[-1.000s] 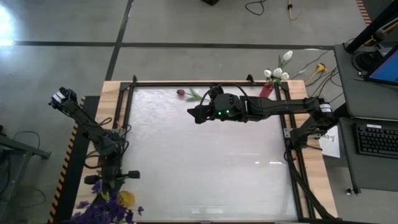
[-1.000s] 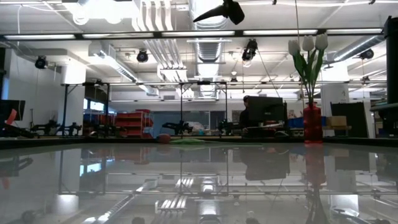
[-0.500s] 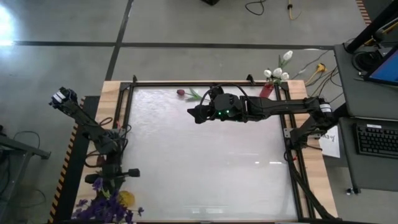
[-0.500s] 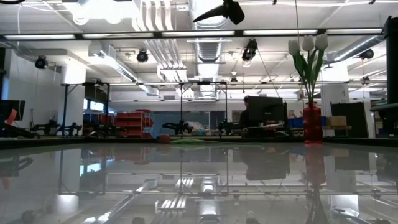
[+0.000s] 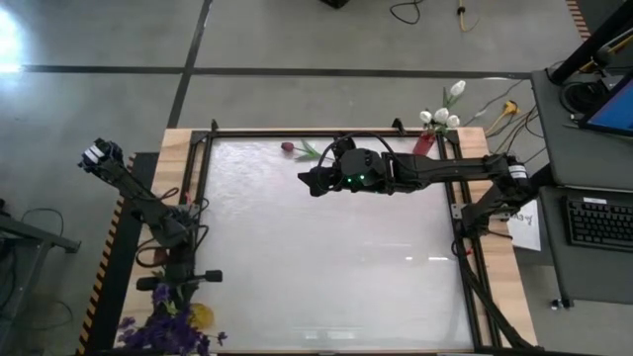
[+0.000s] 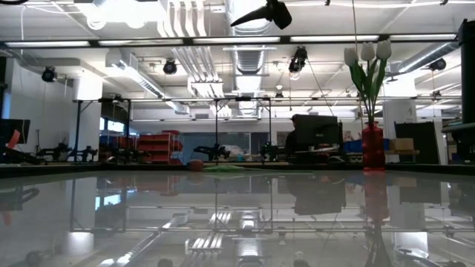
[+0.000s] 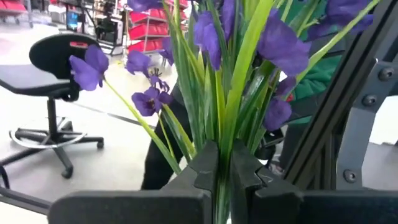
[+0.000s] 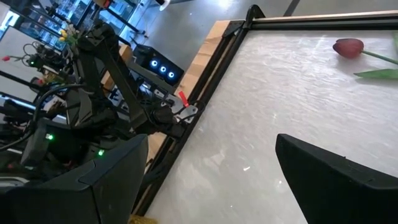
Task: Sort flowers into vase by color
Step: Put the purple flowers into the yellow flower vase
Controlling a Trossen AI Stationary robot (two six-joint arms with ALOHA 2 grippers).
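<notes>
Red vase (image 6: pixel 372 147) holds 4 upright white tulips (image 6: pixel 367 53).
Left hand (image 7: pixel 221 177) grips purple flowers (image 7: pixel 273 46); open right hand (image 5: pixel 309 182) hovers near pink bud (image 5: pixel 287 147), lying flat.

A pale, glossy table (image 5: pixel 326 267) with a black frame and wooden edges fills the middle of the high view. One pink-red bud (image 5: pixel 287 147) on a green stem lies flat near its upper edge, left of center. A red vase (image 5: pixel 425 142) of white tulips (image 5: pixel 439 117) stands at its upper right corner.
</notes>
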